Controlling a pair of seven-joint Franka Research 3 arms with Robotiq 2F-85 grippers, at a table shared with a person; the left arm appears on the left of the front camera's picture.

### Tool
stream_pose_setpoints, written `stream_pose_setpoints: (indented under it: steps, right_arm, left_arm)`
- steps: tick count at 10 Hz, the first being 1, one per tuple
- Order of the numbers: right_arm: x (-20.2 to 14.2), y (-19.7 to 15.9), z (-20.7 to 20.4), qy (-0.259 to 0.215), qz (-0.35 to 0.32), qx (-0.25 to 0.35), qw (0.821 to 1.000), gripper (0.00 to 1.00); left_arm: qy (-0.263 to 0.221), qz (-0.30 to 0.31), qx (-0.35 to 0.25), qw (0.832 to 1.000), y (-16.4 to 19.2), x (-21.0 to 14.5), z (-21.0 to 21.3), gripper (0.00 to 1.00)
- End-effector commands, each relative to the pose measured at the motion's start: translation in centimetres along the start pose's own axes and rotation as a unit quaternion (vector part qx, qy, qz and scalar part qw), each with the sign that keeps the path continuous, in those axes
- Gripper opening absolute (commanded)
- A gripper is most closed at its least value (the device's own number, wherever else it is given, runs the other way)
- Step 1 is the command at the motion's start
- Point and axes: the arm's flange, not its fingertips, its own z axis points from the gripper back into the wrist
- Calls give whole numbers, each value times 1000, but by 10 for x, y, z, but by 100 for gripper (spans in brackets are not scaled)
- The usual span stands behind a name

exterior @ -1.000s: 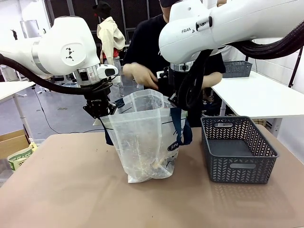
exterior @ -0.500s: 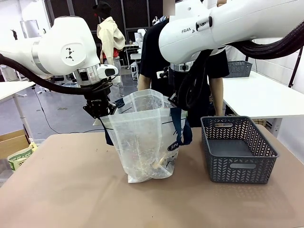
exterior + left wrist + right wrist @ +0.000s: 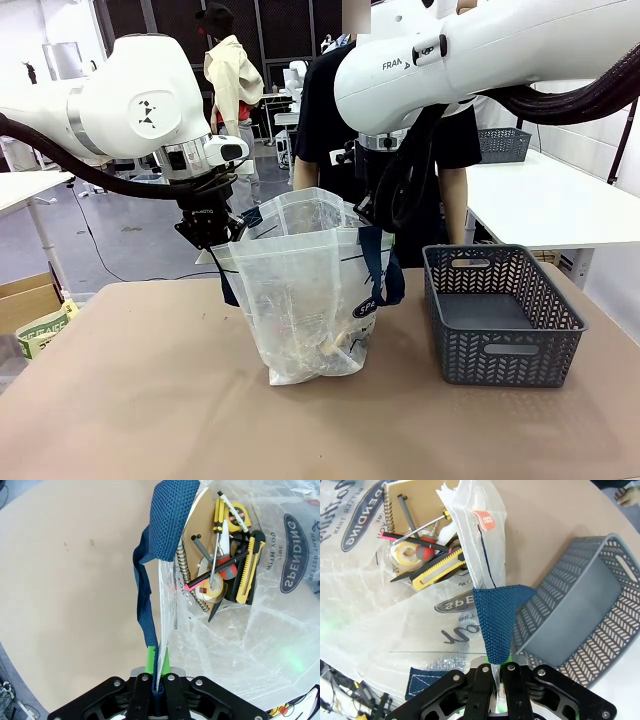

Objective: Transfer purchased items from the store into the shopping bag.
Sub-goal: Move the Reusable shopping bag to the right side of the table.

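Note:
The shopping bag (image 3: 305, 290) stands on the table, its mouth held wide between my two grippers. My left gripper (image 3: 212, 235) is shut on the rim and navy strap (image 3: 172, 520) at the bag's left side, pinched between the green pads (image 3: 149, 657). At the bag's right side, my right gripper (image 3: 372, 215) is shut on the rim and strap (image 3: 495, 625). The purchased items (image 3: 220, 575) lie in the bag's bottom: a tan spiral pad, a yellow knife, a tape roll and thin sticks (image 3: 425, 555). The store (image 3: 500, 315), a dark grey basket, sits empty to the right (image 3: 570, 615).
A person (image 3: 455, 200) stands upright at the far side, arms down. Behind on the right a white table (image 3: 550, 200) bears another grey basket (image 3: 500, 145). A cardboard box (image 3: 25, 300) sits off the table's left edge. The brown tabletop (image 3: 150, 400) is bare in front.
The person's hands, over the bag's mouth a second ago, have drawn back and the person now stands straight. Both arms and the bag have not moved.

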Motion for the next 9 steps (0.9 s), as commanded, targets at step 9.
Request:
stream_pose_setpoints:
  steps: [9]
  right_arm:
    - [0,-1,-1,1,0,0,1000,0]
  left_arm:
    - [0,0,0,1000,0,0,0,0]
